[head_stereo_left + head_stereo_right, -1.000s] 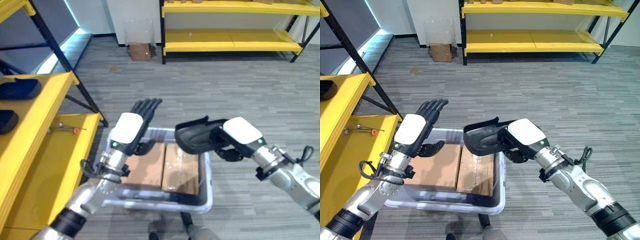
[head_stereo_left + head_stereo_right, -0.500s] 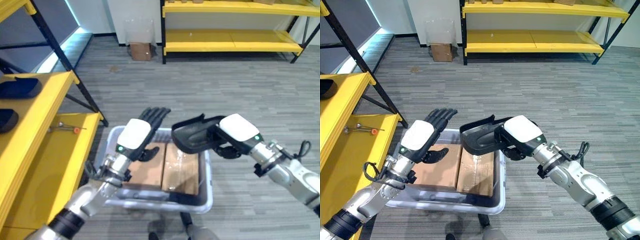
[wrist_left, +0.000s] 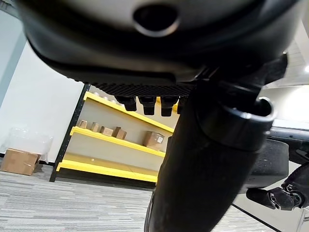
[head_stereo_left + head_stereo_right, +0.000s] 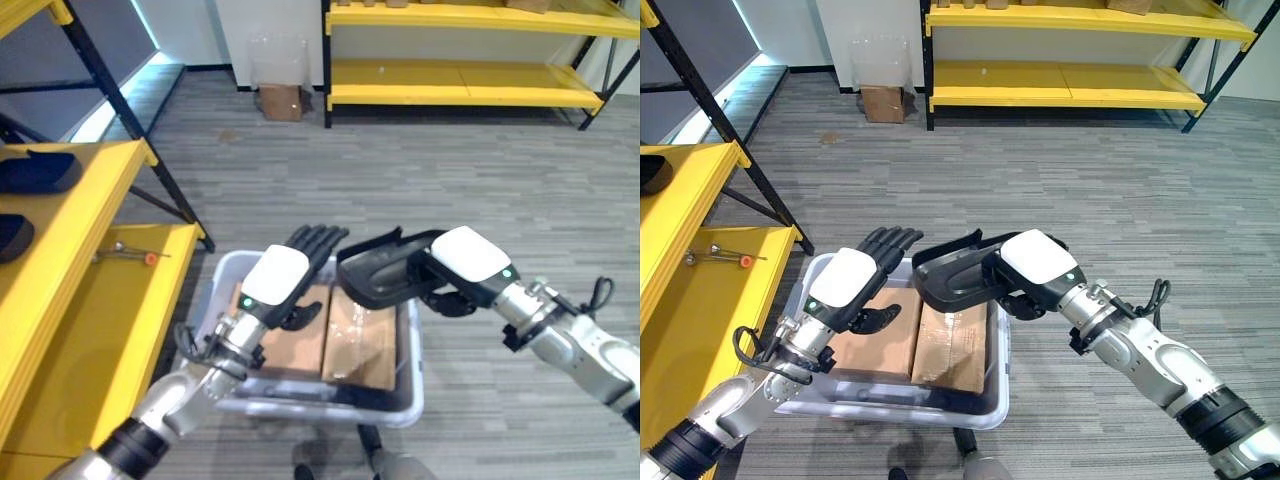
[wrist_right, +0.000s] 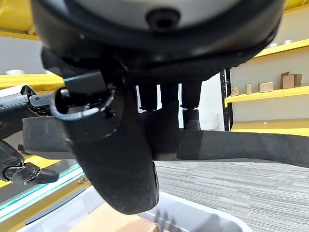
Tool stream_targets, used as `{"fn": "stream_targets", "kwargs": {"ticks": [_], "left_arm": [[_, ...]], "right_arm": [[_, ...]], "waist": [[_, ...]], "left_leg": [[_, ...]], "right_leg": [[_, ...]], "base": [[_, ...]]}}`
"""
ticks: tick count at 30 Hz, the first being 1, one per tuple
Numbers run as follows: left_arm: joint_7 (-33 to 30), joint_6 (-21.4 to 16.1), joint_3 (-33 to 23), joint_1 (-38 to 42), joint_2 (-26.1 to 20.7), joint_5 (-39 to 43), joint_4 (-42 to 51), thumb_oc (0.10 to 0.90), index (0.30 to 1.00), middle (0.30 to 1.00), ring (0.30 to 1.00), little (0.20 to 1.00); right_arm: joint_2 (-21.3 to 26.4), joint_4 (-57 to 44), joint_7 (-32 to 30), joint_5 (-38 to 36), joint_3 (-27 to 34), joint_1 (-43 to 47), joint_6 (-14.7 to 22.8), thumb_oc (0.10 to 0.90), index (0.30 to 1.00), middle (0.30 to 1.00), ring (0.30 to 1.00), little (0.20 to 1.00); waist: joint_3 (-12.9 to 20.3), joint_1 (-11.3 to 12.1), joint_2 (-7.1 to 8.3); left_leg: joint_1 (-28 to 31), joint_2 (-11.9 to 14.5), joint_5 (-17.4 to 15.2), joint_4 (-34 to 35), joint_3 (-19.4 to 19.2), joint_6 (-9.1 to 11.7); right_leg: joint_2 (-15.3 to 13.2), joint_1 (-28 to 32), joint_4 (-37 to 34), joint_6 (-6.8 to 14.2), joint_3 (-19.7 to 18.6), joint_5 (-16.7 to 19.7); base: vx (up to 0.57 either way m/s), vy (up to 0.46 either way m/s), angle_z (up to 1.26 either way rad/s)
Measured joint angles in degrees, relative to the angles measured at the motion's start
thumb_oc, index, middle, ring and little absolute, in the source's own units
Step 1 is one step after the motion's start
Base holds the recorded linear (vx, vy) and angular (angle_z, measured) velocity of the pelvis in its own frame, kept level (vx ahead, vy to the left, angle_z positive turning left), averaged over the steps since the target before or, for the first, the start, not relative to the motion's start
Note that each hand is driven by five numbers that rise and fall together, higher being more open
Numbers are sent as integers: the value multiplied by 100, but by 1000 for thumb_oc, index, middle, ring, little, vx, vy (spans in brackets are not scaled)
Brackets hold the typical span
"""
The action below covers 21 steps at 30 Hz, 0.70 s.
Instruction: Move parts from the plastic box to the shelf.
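Observation:
My right hand (image 4: 470, 256) is shut on a black curved part (image 4: 378, 268) and holds it in the air over the far side of the clear plastic box (image 4: 330, 406). In the right wrist view its fingers and thumb curl round the part (image 5: 231, 145). Just left of the part, my left hand (image 4: 276, 276) hovers open above the box, fingers straight and close to the part's left end. The part's edge (image 3: 275, 164) appears past them in the left wrist view. Two flat cardboard packs (image 4: 365, 345) lie in the box. The yellow shelf (image 4: 60, 260) stands on my left.
Two dark parts (image 4: 40, 172) rest on the left shelf's upper level, and a small tool (image 4: 130, 255) lies on its lower level. Across the grey floor stand another yellow shelf (image 4: 460, 75) and a small cardboard box (image 4: 280, 100).
My right hand has carried the black part a little to the left. The left hand has shifted right and lower, closing in on the part's left end.

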<state>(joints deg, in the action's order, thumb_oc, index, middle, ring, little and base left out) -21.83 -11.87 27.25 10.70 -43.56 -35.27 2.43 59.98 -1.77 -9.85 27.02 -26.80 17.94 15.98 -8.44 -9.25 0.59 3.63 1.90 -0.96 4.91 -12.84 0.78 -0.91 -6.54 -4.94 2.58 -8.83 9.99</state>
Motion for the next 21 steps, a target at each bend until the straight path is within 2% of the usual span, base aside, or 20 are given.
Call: {"fn": "stream_targets", "kwargs": {"ticks": [15,21], "left_arm": [[0,8,223,151,8,-168,-1,900,1000,1000,1000,1000],[0,13,240,228,22,-219,-1,900,1000,1000,1000,1000]], "right_arm": [[-128,-14,0,-4,-220,352,-11,400,300,300,300,300],[-178,-19,0,-11,-380,509,-18,400,300,300,300,300]], "waist": [[3,17,5],[31,16,52]], "left_leg": [[0,0,3,0,26,1],[-1,2,3,0,31,1]], "right_leg": [[-3,11,0,-1,8,1],[-3,11,0,-1,12,1]], "base": [[0,0,0],[0,0,0]]}}
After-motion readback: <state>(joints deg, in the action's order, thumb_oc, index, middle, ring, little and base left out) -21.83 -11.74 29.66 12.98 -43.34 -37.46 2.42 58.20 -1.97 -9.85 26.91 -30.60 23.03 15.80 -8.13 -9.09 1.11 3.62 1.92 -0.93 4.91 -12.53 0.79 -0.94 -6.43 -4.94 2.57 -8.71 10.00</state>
